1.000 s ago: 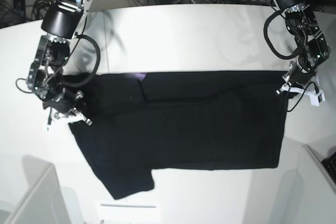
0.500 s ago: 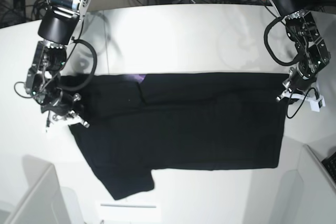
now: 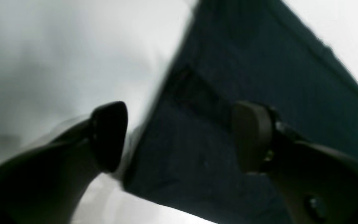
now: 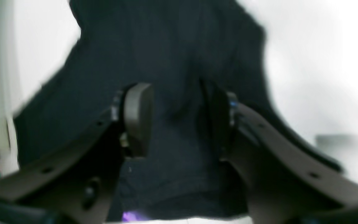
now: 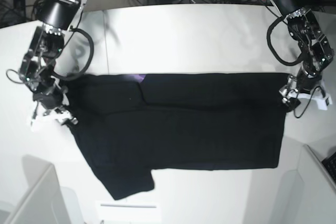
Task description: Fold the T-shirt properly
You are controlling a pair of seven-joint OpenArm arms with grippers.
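Both jaws now open, nothing gripped — L [image 3: 185, 137], R [image 4: 182, 121]; I see soft blk cotton-like shirt [image 5: 184, 124], lying rumpled.

Both claws, left [image 3: 186, 137] and right [image 4: 180, 121], open, fingers pointing downward.

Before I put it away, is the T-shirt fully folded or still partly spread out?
Partly spread: the T-shirt lies wide across the table, with one sleeve sticking out.
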